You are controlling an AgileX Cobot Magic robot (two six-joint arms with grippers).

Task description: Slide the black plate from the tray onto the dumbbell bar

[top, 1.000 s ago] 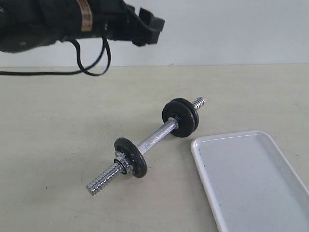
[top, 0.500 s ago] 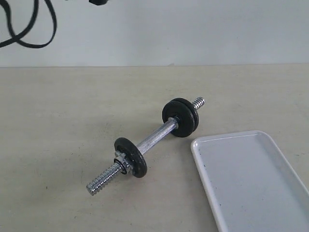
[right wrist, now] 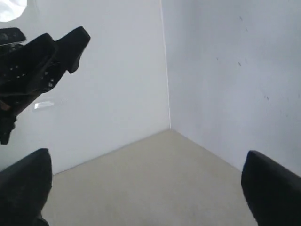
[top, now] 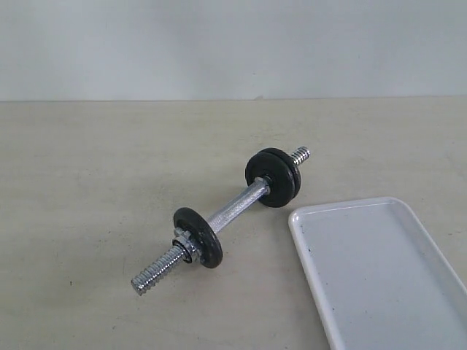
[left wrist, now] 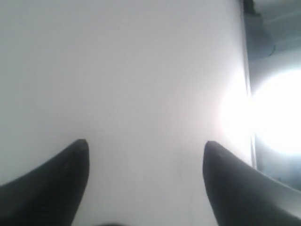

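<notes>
Three flat round black cast-iron plates are threaded on the short chrome steel dumbbell bar (top: 237, 206), which lies slanted across the middle of the exterior view on the beige table (top: 95, 168). Two of the plates (top: 273, 177) stand pressed together near the bar's upper right end, just inside the coarse threaded tip (top: 300, 154). The third plate (top: 198, 237) stands near the lower left end with a small chrome nut (top: 182, 239) against its outer face, and the other threaded tip (top: 155, 271) sticks out beyond it. Which of the three is the plate of the task cannot be told

Just right of the paired plates, in the lower right of the frame, lies the glossy white rectangular tray (top: 379, 277) with rounded corners and a low rim; a few dark specks dot its near left edge. Tray and bar lie close but apart

Seen from the left wrist, the left gripper (left wrist: 145, 143) has its two dark fingertips spread apart, with only a plain white surface and a bright glare behind them. Seen from the right wrist, the right gripper (right wrist: 146, 153) is spread wide and holds nothing, facing a white wall corner above the beige table
</notes>
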